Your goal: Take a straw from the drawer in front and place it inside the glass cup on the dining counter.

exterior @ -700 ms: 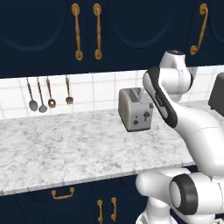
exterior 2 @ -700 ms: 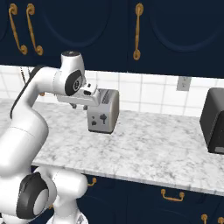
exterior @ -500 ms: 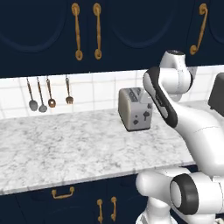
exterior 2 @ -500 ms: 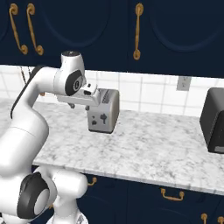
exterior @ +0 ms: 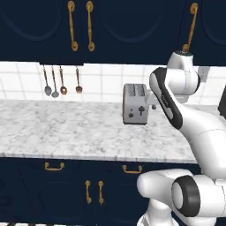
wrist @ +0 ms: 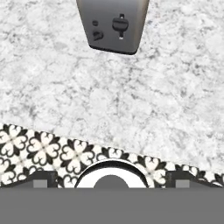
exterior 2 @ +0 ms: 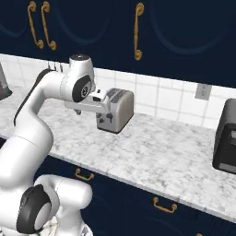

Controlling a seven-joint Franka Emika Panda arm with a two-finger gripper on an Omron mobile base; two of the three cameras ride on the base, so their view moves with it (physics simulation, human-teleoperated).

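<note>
Above the marble worktop (exterior: 66, 128), just in front of the silver toaster (wrist: 114, 24), jaws spread wide, holding nothing, patterned floor (wrist: 48, 148) below.

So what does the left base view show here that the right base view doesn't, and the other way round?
Left base view: four utensils hanging on the tiled wall, left of the toaster, and paired vertical brass handles on the lower navy doors.
Right base view: a dark appliance on the worktop at the right edge, only partly visible, and a wall outlet above it.
Both: the silver toaster on the marble worktop, the white arm raised over it, upper navy cabinets with brass handles, and closed drawers with curved brass pulls below.
</note>
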